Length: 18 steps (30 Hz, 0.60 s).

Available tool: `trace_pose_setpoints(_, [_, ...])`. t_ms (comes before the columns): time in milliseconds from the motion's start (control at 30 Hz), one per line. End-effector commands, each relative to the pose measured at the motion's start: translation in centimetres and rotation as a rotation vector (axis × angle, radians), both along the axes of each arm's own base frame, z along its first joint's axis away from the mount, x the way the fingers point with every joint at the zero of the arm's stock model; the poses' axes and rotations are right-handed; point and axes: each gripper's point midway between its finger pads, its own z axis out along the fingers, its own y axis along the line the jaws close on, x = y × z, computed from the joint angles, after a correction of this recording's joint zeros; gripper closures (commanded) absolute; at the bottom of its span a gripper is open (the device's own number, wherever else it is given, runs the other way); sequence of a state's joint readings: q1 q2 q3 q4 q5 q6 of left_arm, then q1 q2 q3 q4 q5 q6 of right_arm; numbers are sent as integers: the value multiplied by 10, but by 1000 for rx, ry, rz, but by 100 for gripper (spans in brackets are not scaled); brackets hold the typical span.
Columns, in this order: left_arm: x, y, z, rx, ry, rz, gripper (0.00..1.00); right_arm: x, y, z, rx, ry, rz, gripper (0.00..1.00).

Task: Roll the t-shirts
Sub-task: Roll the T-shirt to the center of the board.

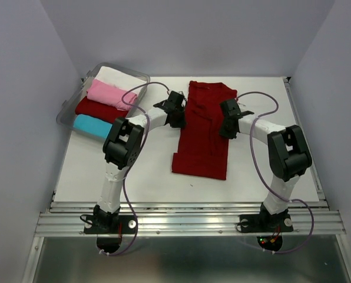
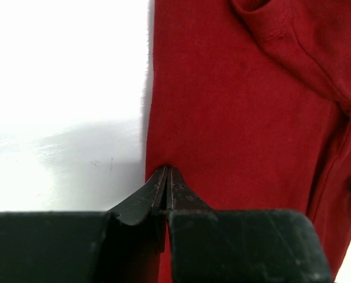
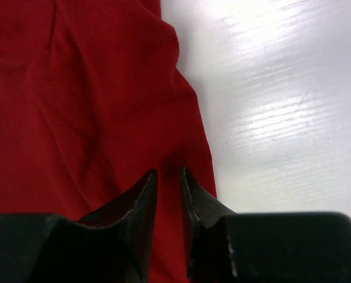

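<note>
Red shirt (image 1: 200, 144) on worktop (image 1: 152, 184).
Left end effector (image 2: 166, 172) pinched shut on its 9 o'clock edge; right end effector (image 3: 168, 172) barely parted at 3 o'clock, hold hidden.

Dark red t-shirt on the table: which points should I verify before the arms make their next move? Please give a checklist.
1. Left gripper shut on the left edge of the dark red t-shirt: ok.
2. Right gripper shut on its right edge, cloth puckered there: ok.
3. Grippers roughly opposite each other across the shirt: ok.
4. Cloth smooth: not ok, creases run down the middle.
5. Bin apart from the shirt: ok.
</note>
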<state>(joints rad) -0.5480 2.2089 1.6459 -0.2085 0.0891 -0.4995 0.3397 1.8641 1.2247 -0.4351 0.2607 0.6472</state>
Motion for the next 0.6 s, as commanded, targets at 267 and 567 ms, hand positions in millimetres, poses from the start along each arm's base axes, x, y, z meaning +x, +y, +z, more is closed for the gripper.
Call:
trace_pose_setpoints(267, [-47, 30, 103, -71, -117, 10, 83, -53, -4, 90, 142, -129, 19, 60])
trace_pose_setpoints(567, [-147, 76, 73, -114, -4, 39, 75, -151, 13, 53, 263, -32, 1, 50])
